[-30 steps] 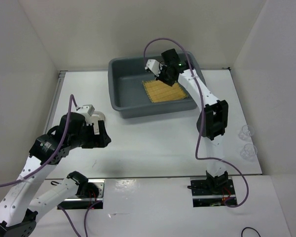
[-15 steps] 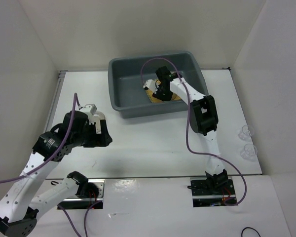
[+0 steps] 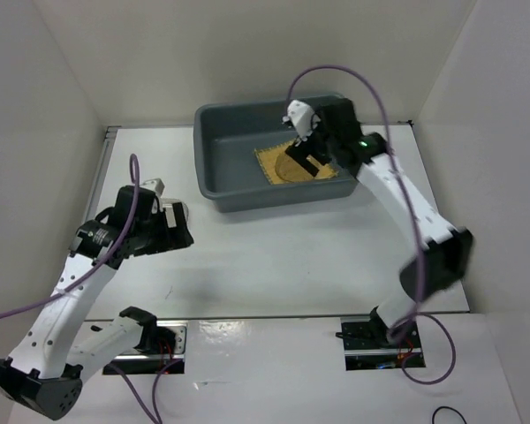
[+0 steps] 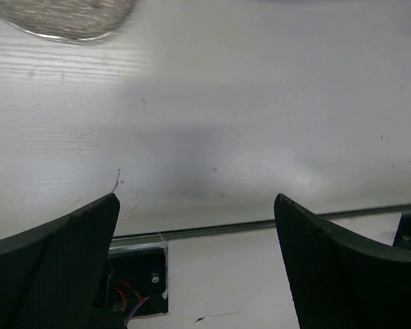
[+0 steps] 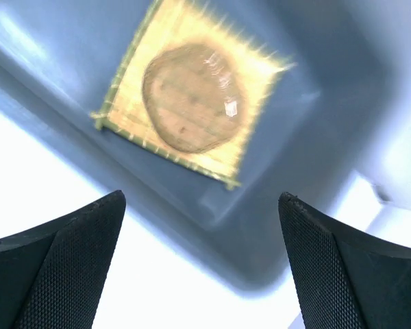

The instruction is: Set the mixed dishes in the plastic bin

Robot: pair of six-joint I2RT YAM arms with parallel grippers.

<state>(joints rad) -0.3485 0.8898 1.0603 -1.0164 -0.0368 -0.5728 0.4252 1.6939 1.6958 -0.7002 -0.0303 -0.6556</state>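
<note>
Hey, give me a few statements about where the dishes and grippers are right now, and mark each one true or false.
1. The plate lies on the mat inside the bin. True.
2. The right gripper holds the plate. False: it is open and empty above the bin.
3. The left gripper is open over the table. True.
4. The mat lies on the table. False: it is in the bin.
</note>
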